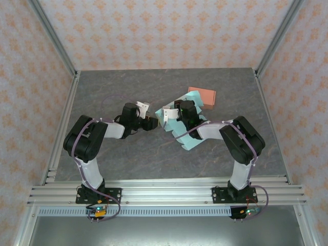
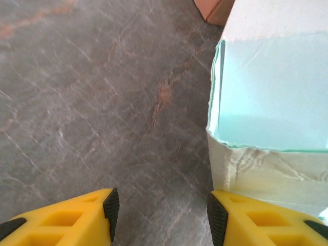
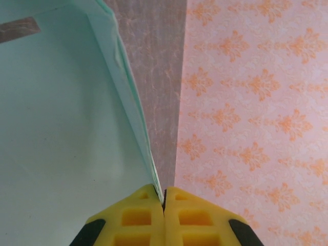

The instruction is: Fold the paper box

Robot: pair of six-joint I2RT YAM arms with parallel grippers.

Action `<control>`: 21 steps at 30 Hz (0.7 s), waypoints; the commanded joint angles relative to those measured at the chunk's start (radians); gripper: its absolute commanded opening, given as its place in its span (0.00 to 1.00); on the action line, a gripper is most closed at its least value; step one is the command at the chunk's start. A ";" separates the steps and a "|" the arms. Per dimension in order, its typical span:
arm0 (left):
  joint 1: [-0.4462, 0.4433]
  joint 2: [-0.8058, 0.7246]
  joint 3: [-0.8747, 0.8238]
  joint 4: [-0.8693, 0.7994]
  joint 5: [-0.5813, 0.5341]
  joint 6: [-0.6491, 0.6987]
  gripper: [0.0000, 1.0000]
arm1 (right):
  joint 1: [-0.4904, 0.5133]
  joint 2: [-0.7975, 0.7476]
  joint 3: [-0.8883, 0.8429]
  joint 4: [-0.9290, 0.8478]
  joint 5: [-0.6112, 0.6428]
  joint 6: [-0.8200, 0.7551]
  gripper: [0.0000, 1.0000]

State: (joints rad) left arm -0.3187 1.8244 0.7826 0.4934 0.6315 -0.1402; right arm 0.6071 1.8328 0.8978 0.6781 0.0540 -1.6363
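Note:
The light teal paper box (image 1: pixel 190 137) lies partly folded on the grey table, right of centre. My right gripper (image 1: pixel 171 119) reaches into it from the right. In the right wrist view the right gripper (image 3: pixel 164 204) is shut on the thin edge of an upright teal wall of the paper box (image 3: pixel 61 118). My left gripper (image 1: pixel 152 123) sits just left of the box. In the left wrist view the left gripper (image 2: pixel 160 215) is open over bare table, and its right fingertip (image 2: pixel 218 218) is beside the white outer side of the paper box (image 2: pixel 271 92).
A salmon-pink box (image 1: pixel 202 96) rests behind the paper box, with its corner (image 2: pixel 215 10) at the top of the left wrist view. Patterned walls and metal posts enclose the grey table (image 1: pixel 102 92). Aluminium rails (image 1: pixel 164 192) run along the near edge.

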 commanded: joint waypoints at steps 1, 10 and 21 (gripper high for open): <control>-0.011 -0.096 0.091 0.005 -0.041 0.063 0.53 | 0.040 0.026 0.056 0.067 -0.031 0.096 0.00; 0.028 -0.220 0.113 -0.228 -0.303 0.185 0.55 | 0.071 0.155 0.218 0.141 0.052 0.248 0.00; 0.063 -0.132 0.074 -0.113 -0.208 0.141 0.52 | 0.085 0.162 0.093 0.173 0.046 0.263 0.00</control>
State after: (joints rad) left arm -0.2661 1.6825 0.8692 0.3126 0.4084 0.0063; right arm 0.6807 1.9976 1.0317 0.8333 0.0940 -1.4200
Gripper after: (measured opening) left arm 0.525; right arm 0.044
